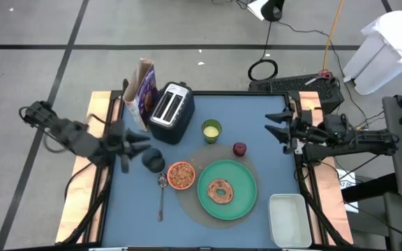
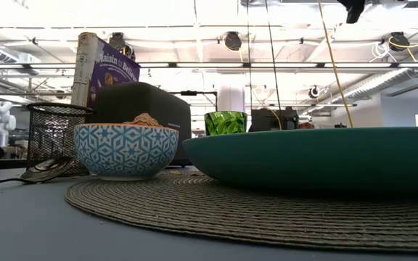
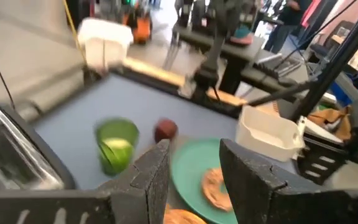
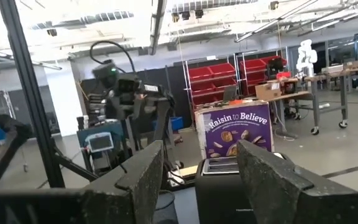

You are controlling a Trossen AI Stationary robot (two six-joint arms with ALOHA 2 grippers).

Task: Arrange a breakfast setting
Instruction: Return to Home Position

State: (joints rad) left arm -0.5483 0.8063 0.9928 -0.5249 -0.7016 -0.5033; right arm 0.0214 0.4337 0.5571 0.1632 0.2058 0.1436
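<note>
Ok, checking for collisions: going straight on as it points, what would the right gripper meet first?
Probably the toaster, straight ahead of the right gripper, with the purple cereal box behind it; depth is unclear.

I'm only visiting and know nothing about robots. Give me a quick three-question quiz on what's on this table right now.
1. True or false: the bagel lies on the green plate.
2. Which lies beside the orange bowl? A) metal spoon B) fork C) knife
3. Fill in: the left gripper and the right gripper hold nothing; both stand ____.
Key: 1 true; 2 A; 3 open.
</note>
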